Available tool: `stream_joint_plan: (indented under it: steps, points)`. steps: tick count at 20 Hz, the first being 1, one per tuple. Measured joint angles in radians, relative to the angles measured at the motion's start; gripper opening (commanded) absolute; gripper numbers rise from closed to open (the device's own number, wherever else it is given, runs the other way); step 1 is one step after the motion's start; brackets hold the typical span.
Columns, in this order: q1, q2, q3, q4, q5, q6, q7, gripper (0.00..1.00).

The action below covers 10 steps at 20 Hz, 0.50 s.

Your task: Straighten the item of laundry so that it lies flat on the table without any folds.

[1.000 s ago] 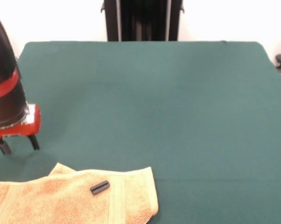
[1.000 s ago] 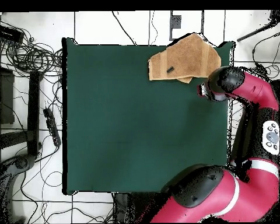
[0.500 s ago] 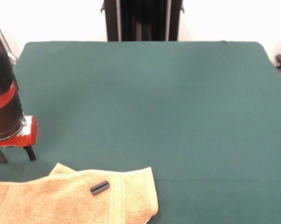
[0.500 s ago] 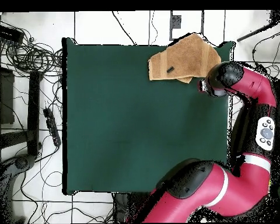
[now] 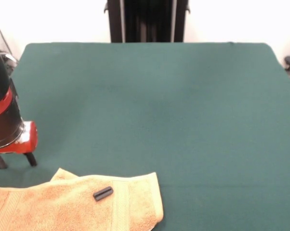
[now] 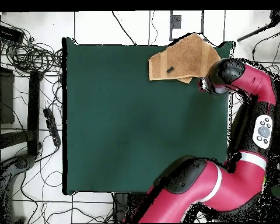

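- Orange terry towel (image 5: pixel 72 204) is lying at the table (image 5: pixel 183 120) corner, its edge doubled over, with a small black cylinder (image 5: pixel 103 193) sitting on top.
- Gripper (image 5: pixel 14 160) is hovering just beside it, fingers apart and empty.
- Best to be pinching the folded-over edge only, then dragging toward the table centre.

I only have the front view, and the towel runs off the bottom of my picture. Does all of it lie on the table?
Observer: No. From overhead, one corner of the towel pokes out past the edge of the table.
Operator: And where's the rest of the arm? I see only its tip.
Observer: The arm bends back outside the table's side edge, over the floor.
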Motion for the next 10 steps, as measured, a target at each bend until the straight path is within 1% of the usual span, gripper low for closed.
stream_joint_plan:
  steps: [3,6,8,10]
  points:
    - [0.0,0.001,-0.002,-0.001,0.009,0.014,0.002,1.0]
    - [0.001,0.0,-0.002,0.0,0.043,0.051,0.013,1.0]
    - [0.001,-0.007,-0.002,0.012,0.065,0.056,0.021,1.0]
    - [0.001,-0.04,-0.002,0.055,0.099,0.056,0.029,1.0]
